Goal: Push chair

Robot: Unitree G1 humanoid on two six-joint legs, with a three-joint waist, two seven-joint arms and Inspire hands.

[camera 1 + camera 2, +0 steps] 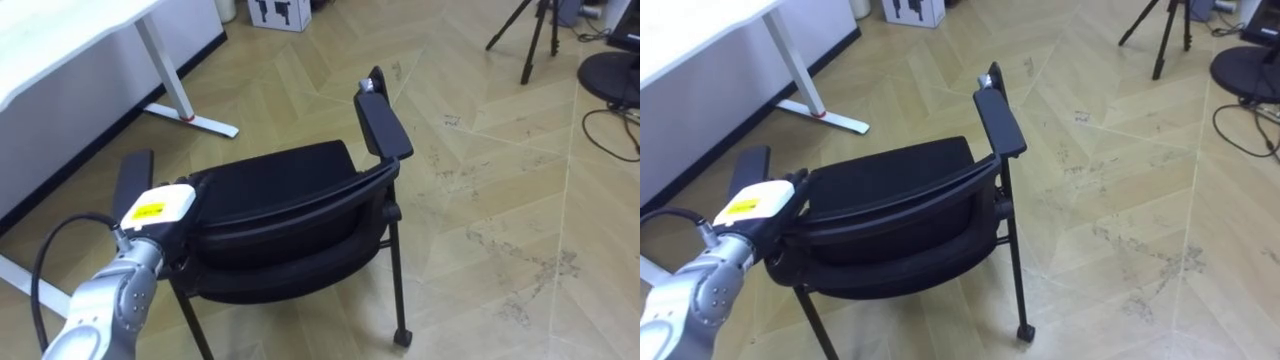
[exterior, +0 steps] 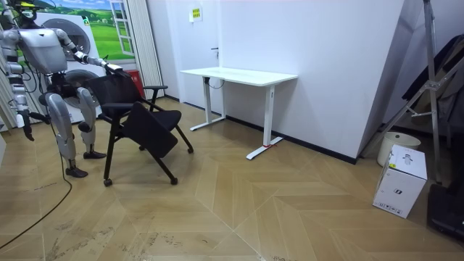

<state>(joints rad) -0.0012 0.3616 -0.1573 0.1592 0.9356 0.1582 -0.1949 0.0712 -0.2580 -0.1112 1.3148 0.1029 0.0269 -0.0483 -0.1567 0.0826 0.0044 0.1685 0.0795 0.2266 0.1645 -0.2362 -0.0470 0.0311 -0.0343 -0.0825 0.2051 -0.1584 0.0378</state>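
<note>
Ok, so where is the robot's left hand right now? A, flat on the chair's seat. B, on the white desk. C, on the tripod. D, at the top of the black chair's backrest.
D: the left hand is at the left end of the backrest, at its top edge, on the black chair, well apart from the white desk.

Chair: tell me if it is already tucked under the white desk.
No, the chair stands well to the room view's left of the white desk.
</note>
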